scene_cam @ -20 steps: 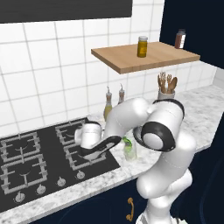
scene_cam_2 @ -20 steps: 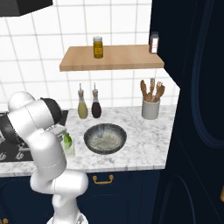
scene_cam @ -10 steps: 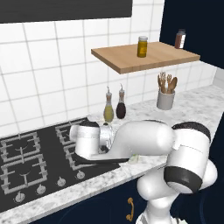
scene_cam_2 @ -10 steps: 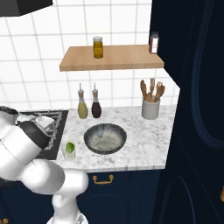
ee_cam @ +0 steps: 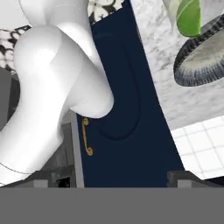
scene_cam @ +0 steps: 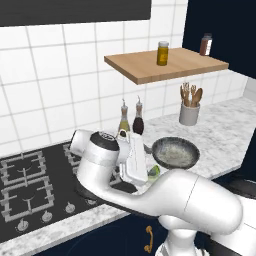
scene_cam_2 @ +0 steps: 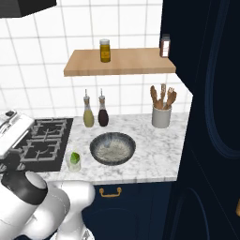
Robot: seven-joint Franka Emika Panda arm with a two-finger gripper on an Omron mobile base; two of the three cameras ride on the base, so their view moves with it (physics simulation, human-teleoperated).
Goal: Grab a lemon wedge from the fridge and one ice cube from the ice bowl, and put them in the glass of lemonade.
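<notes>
The glass of lemonade stands on the marble counter beside the stove, with a yellow-green lemon wedge sitting in its top. The same wedge peeks out behind my arm in the left base view. To its right lies the ice bowl, dark-rimmed and speckled inside; single cubes are too small to tell. My gripper is open and holds nothing, its fingertips far apart. The hand hovers left of the glass, by the stove's edge. The fridge is out of view.
Two slim bottles and a grey utensil cup stand at the back of the counter. A wooden shelf carries a jar and a spice bottle. The black stove is on the left. Navy cabinet doors with brass handles are below.
My arm has swung left, carrying the hand away from the glass toward the stove. The wedge stays in the glass.
</notes>
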